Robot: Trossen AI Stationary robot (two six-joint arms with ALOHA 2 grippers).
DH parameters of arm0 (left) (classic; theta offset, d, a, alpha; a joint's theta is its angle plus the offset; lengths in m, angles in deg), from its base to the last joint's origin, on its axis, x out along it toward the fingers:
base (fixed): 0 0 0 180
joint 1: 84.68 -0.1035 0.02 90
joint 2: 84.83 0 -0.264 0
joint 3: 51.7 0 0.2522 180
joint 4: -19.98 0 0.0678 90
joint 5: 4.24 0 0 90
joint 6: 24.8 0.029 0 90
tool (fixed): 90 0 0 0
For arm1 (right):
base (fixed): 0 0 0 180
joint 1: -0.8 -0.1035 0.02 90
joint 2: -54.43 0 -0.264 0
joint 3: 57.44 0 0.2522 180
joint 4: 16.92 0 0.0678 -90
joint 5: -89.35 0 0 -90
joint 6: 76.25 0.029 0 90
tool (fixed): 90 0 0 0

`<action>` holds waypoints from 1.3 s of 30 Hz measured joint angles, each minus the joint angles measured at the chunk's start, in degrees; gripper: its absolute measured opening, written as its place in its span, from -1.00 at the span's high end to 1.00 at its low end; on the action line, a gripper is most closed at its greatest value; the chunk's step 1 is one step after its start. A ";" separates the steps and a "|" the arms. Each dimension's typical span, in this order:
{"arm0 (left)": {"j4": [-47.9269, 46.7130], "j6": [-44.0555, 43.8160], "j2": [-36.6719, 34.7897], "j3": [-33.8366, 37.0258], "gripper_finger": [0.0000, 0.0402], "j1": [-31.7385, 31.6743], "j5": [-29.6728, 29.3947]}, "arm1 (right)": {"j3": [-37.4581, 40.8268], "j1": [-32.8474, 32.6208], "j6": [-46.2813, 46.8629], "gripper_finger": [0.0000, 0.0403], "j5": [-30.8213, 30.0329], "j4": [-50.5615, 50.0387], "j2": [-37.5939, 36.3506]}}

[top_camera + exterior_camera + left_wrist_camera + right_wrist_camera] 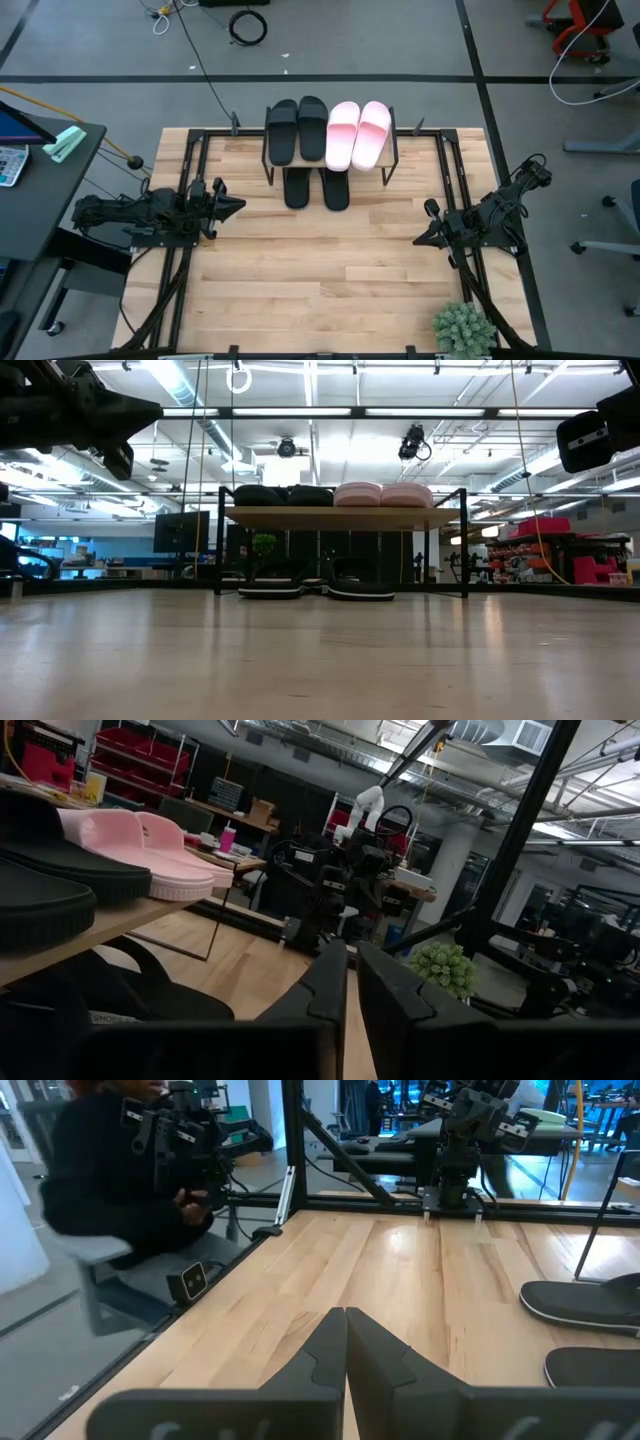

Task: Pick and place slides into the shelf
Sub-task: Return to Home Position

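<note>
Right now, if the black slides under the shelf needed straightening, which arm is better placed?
Left, marginally: the left tool sits closer to the two black slides under the shelf; the right tool is parked farther away. Neither holds anything.

We see two black slides (297,130) and two pale pink slides (357,133) on the shelf (340,518), which has a light wood board and a black frame. The shadowed lower slides (318,188) look black too, we think. The table (330,270) is pale planked wood, and the plant (463,328) is green.
</note>
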 joint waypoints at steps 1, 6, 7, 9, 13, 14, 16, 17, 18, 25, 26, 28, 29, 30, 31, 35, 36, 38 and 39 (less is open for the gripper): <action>0.00 -0.01 0.01 0.00 0.84 0.01 0.00 | 0.00 -0.01 0.00 0.93 -0.01 0.00 -0.01; 0.01 0.00 0.00 0.00 0.88 0.01 0.00 | 0.00 -0.01 0.00 0.93 -0.01 0.00 0.00; 0.00 0.00 0.00 0.00 0.88 -0.01 0.00 | 0.00 0.01 0.00 0.93 0.01 0.00 0.00; -0.01 0.00 0.00 0.00 0.88 -0.01 0.00 | 0.00 0.00 0.00 0.93 0.00 0.00 0.00; -0.01 0.00 0.00 0.02 0.84 0.01 0.00 | 0.00 -0.01 0.00 0.93 0.02 0.00 0.00; -0.01 0.00 0.00 0.02 0.83 0.00 0.00 | 0.00 -0.01 0.00 0.93 -0.01 0.00 0.00; 0.01 0.00 0.01 0.00 0.82 -0.01 0.00 | 0.00 -0.01 0.00 0.93 0.02 0.00 0.00; -0.01 -0.01 0.00 0.02 0.81 0.01 0.00 | 0.00 -0.01 0.00 0.93 0.01 0.00 0.00; -0.01 0.00 0.00 0.01 0.81 -0.01 0.00 | 0.00 0.00 0.00 0.93 0.00 0.00 0.00; 0.00 0.00 0.00 0.02 0.84 0.00 0.00 | 0.00 -0.01 0.00 0.93 0.02 0.00 0.00; 0.01 0.00 0.00 0.01 0.85 0.00 0.00 | 0.00 -0.01 0.00 0.93 0.02 0.00 0.00; -0.01 0.00 0.00 0.02 0.86 -0.01 0.00 | 0.00 -0.01 0.00 0.93 0.02 0.00 0.00; 0.01 0.00 0.02 0.00 0.87 0.01 0.00 | 0.00 -0.01 0.00 0.93 0.00 0.00 0.00; 0.01 0.00 0.00 0.02 0.87 0.01 0.00 | 0.00 0.01 0.00 0.93 0.00 0.00 0.00; 0.00 0.00 0.01 0.02 0.87 0.00 0.00 | 0.00 0.00 0.00 0.93 0.02 0.00 0.00; 0.00 -0.01 0.00 0.02 0.85 -0.01 0.00 | 0.00 0.01 0.00 0.93 0.01 0.00 0.00; 0.00 0.00 0.00 0.01 0.84 0.01 0.00 | 0.00 -0.01 0.00 0.93 -0.01 0.00 0.00; 0.00 0.00 0.01 0.02 0.83 0.00 0.00 | 0.00 -0.01 0.00 0.93 0.02 0.00 0.00; 0.00 -0.01 0.01 0.01 0.82 0.00 0.00 | 0.00 0.00 0.00 0.93 0.00 0.00 0.00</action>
